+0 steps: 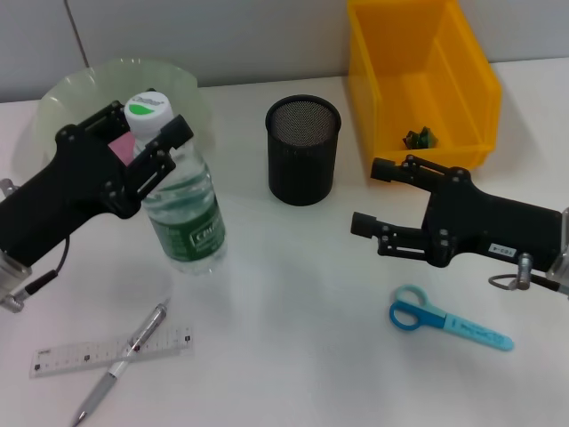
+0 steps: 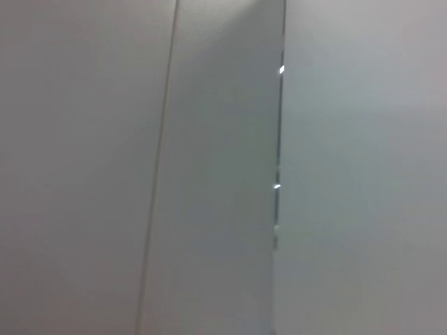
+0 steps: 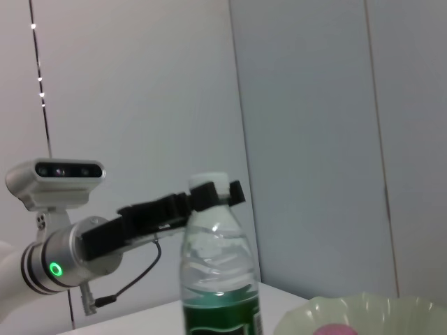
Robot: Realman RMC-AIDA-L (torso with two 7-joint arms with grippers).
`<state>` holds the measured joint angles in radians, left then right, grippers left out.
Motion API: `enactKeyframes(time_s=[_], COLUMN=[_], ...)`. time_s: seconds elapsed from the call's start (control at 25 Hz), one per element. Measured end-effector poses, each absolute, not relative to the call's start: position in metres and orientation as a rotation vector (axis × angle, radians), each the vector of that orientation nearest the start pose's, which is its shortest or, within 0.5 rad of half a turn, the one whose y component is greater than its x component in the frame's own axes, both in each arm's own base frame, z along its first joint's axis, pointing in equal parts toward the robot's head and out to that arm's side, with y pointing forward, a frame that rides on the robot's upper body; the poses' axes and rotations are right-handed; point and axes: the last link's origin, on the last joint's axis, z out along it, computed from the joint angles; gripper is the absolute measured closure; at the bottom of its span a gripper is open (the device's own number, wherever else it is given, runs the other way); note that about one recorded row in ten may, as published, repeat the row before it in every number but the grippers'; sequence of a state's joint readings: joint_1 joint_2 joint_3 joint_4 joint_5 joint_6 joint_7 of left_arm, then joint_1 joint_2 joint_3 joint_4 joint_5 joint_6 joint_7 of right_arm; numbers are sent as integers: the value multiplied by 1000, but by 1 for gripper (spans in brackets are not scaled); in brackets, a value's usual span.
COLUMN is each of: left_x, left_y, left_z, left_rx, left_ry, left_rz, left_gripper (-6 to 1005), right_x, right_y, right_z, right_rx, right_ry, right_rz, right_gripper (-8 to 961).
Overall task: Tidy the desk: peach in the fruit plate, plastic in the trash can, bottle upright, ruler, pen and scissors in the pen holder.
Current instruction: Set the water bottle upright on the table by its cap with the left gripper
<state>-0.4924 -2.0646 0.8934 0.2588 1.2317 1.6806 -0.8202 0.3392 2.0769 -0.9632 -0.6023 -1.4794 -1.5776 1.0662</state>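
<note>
The clear water bottle (image 1: 184, 209) with a green label and white cap is held upright at the left. My left gripper (image 1: 153, 147) is shut on its neck just below the cap. The bottle (image 3: 218, 272) and that gripper (image 3: 213, 197) also show in the right wrist view. The pink peach (image 1: 122, 146) lies in the pale green fruit plate (image 1: 80, 89) behind the left gripper. My right gripper (image 1: 370, 197) is open and empty, hovering right of the black mesh pen holder (image 1: 304, 149). The blue scissors (image 1: 444, 321), ruler (image 1: 107, 353) and pen (image 1: 124, 358) lie on the desk.
The yellow bin (image 1: 462, 80) stands at the back right with a small green plastic scrap (image 1: 420, 138) inside. The pen lies across the ruler at the front left. The scissors lie front right, below the right arm. The left wrist view shows only a plain wall.
</note>
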Motion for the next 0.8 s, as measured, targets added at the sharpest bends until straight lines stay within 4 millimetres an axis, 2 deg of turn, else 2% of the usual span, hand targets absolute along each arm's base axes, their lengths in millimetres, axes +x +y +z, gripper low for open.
enactKeyframes(time_s=[0.4,0.8], left_x=[-250,-267], left_y=[321,331], left_z=[-2,-1], left_rx=[-2199,-2117], left_ry=[-239,-220], left_rz=[-1203,-1034], left_gripper=[554,554], right_x=[275,276], right_y=[283,282], right_z=[-3,-5], right_rx=[-2514,-2533], right_ry=[406,406], right_rz=[1013,996], right_gripper=[128,129])
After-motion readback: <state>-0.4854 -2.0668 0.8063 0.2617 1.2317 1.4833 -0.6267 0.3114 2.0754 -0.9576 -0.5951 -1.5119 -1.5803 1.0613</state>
